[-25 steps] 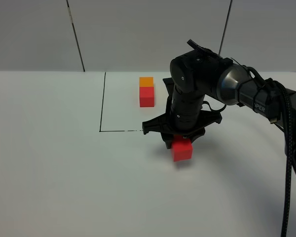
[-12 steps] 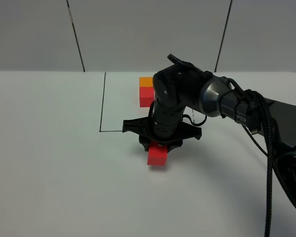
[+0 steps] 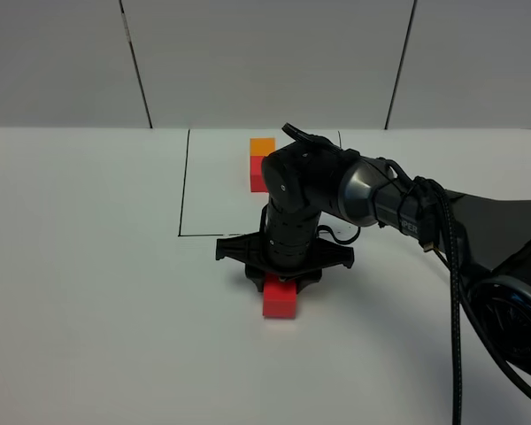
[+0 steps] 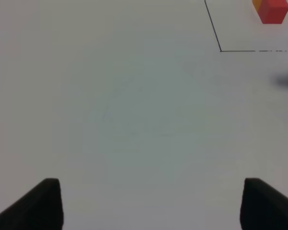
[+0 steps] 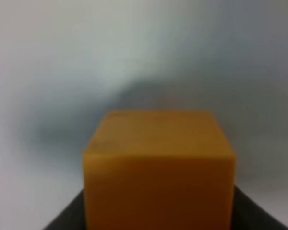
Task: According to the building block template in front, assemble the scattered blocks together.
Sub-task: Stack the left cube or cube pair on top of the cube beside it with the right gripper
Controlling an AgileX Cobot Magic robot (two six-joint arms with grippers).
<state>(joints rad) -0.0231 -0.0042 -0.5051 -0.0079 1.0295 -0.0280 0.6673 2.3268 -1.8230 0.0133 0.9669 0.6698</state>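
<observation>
The template, an orange cube (image 3: 262, 146) joined to a red cube (image 3: 257, 173), stands inside the thin black outline (image 3: 183, 186). My right arm partly hides it. It also shows in the left wrist view (image 4: 273, 10). My right gripper (image 3: 281, 282) points down just in front of the outline. In the right wrist view it (image 5: 158, 218) is shut on the loose orange cube (image 5: 158, 163). The loose red cube (image 3: 280, 301) is carried along at the fingertips. The loose orange cube is hidden in the exterior view. My left gripper (image 4: 151, 206) is open and empty over bare table.
The white table (image 3: 88, 292) runs wide to the left and front. My right arm (image 3: 398, 208) and its cable (image 3: 456, 301) cross the right side. A grey panelled wall (image 3: 248, 62) stands behind the table.
My right gripper has moved left and toward the front, and the red cube at its tip has moved with it and come lower. The arm now covers more of the template.
</observation>
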